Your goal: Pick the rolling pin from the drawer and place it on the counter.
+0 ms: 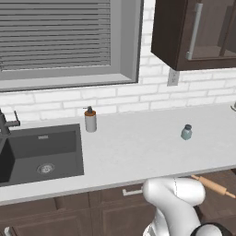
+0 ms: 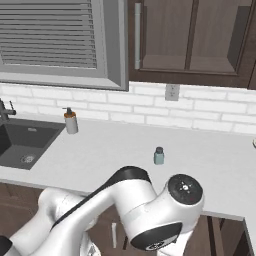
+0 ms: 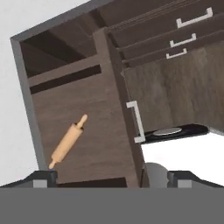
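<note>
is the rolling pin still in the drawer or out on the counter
In the drawer: the rolling pin lies flat on the floor of the open drawer, untouched by the gripper.

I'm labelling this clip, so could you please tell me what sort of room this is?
A simulated home kitchen, it seems: a pale counter with a dark sink under a blinded window, dark wooden cabinets, and a rolling pin lying in an open drawer.

So the 2 base cams sit behind the arm, looking forward and down at the counter point(image 1: 138, 147); both catch the sink point(image 1: 41, 154), soap bottle point(image 1: 90, 120) and shaker jar point(image 1: 186, 132), just from opposite sides. The hand cam is rolled, looking close down into the open drawer point(image 3: 105, 144), rolling pin point(image 3: 68, 141) at lower left.
</note>
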{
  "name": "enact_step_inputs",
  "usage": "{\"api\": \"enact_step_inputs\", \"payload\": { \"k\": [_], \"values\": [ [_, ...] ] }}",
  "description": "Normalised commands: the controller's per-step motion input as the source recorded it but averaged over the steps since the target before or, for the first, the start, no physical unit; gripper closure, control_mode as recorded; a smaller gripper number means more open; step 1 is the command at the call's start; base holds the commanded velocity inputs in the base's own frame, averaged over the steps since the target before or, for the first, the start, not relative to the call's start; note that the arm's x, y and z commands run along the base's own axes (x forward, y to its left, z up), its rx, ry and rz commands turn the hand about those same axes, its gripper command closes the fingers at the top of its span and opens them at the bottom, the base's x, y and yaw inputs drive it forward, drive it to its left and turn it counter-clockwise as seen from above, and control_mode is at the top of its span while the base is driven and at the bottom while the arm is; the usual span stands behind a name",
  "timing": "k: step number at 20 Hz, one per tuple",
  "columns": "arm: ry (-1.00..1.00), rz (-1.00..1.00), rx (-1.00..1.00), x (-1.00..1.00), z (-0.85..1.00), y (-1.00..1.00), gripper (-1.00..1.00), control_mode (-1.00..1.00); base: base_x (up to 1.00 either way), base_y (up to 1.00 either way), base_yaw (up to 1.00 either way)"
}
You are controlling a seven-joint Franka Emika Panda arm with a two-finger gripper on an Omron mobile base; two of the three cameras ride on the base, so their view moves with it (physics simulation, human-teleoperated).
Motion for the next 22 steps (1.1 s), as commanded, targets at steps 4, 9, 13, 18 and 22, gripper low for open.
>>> {"api": "enact_step_inputs", "payload": {
  "k": [4, 9, 13, 18, 22],
  "values": [
    [0.01, 0.28, 0.16, 0.07, -0.73, -0.01, -1.00, -1.00, 0.00, 0.00, 0.00],
    [0.01, 0.19, 0.09, 0.60, -0.64, 0.00, -1.00, -1.00, 0.00, 0.00, 0.00],
    [0.16, 0.07, 0.00, 0.49, -0.70, 0.00, -1.00, -1.00, 0.00, 0.00, 0.00],
    [0.14, 0.04, 0.00, 0.26, -0.77, 0.00, -1.00, -1.00, 0.00, 0.00, 0.00],
    [0.03, 0.03, 0.00, 0.13, -0.63, 0.00, -1.00, -1.00, 0.00, 0.00, 0.00]
  ]
}}
